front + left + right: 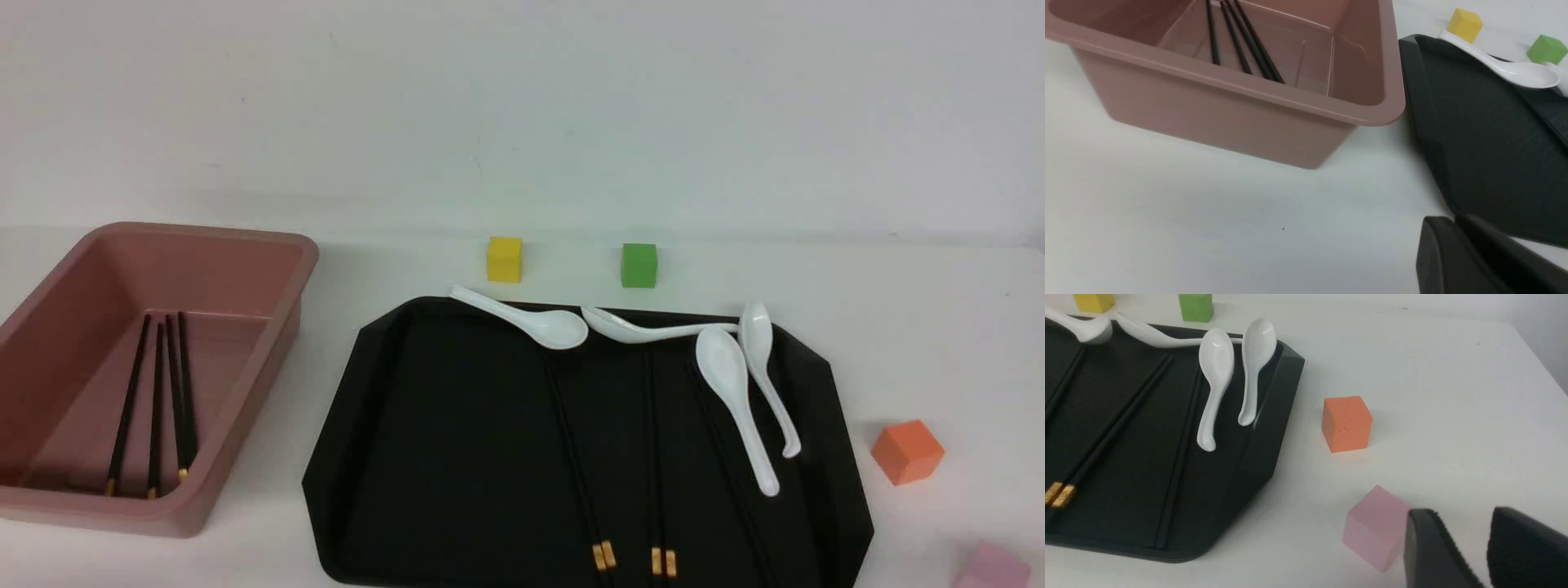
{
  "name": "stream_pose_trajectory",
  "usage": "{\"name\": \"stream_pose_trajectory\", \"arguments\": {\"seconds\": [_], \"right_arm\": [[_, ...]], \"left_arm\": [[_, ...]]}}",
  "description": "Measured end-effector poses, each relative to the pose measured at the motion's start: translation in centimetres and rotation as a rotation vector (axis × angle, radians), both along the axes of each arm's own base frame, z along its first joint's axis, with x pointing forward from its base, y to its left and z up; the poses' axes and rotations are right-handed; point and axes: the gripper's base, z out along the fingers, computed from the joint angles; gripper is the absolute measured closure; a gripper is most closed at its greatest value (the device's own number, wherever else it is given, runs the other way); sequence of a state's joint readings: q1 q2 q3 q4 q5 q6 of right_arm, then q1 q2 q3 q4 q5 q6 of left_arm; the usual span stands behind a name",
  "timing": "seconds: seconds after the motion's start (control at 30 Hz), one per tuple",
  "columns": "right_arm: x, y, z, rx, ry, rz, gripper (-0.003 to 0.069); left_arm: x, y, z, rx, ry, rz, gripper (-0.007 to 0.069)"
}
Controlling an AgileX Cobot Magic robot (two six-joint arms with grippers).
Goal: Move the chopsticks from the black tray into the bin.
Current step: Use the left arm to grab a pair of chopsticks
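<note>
Far left on the counter [939, 327]: pink bin [245, 367]. I count four black chopsticks [157, 408] lying in it, gold bands at the near end on the ones where I can see it.

Left hand [1453, 220] shows only in its own wrist view: fingers pressed together, nothing pinched, bin and black tray [1486, 163] both in that camera's view.

Right of the bin, a gap of counter, then the tray. Beyond its far rim: yellow block [504, 260], then green block [639, 265] to the right. In the tray, far side, a white spoon [555, 328] with its handle over the far rim. Tray chopsticks [575, 449], left to right: a side-by-side pair, a second pair, then more sticks at a slant near the right side; can't count those. Both pairs have gold bands toward the near rim. A second spoon [629, 329] lies crosswise along the far side; two more [722, 363] [758, 331] sit at the right.

Right of the tray: orange block [908, 452], and pink block [992, 566] nearer me. Right hand [1461, 512], seen only from its wrist, is spread, nothing between the fingers.
</note>
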State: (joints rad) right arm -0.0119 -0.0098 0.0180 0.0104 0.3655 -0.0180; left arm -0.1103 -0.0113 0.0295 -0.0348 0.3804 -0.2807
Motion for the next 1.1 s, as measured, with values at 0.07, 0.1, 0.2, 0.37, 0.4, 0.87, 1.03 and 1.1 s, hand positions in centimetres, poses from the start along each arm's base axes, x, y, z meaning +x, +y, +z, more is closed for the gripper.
{"name": "stream_pose_trajectory", "arguments": {"seconds": [0.07,0.1,0.2,0.37,0.4,0.87,1.03,1.1], "right_arm": [[0.00,0.00,0.00,0.000,0.000,0.000,0.0419],[0.00,0.00,0.00,0.000,0.000,0.000,0.0419],[0.00,0.00,0.00,0.000,0.000,0.000,0.0419],[0.00,0.00,0.00,0.000,0.000,0.000,0.0419],[0.00,0.00,0.00,0.000,0.000,0.000,0.0419],[0.00,0.00,0.00,0.000,0.000,0.000,0.0419],[0.00,0.00,0.00,0.000,0.000,0.000,0.0419],[0.00,0.00,0.00,0.000,0.000,0.000,0.0419]], "left_arm": [[0.00,0.00,0.00,0.000,0.000,0.000,0.0581],[0.00,0.00,0.00,0.000,0.000,0.000,0.0581],[0.00,0.00,0.00,0.000,0.000,0.000,0.0581],[0.00,0.00,0.00,0.000,0.000,0.000,0.0580],[0.00,0.00,0.00,0.000,0.000,0.000,0.0577],[0.00,0.01,0.00,0.003,0.000,0.000,0.0557],[0.00,0.01,0.00,0.003,0.000,0.000,0.0552],[0.00,0.01,0.00,0.003,0.000,0.000,0.0550]]}}
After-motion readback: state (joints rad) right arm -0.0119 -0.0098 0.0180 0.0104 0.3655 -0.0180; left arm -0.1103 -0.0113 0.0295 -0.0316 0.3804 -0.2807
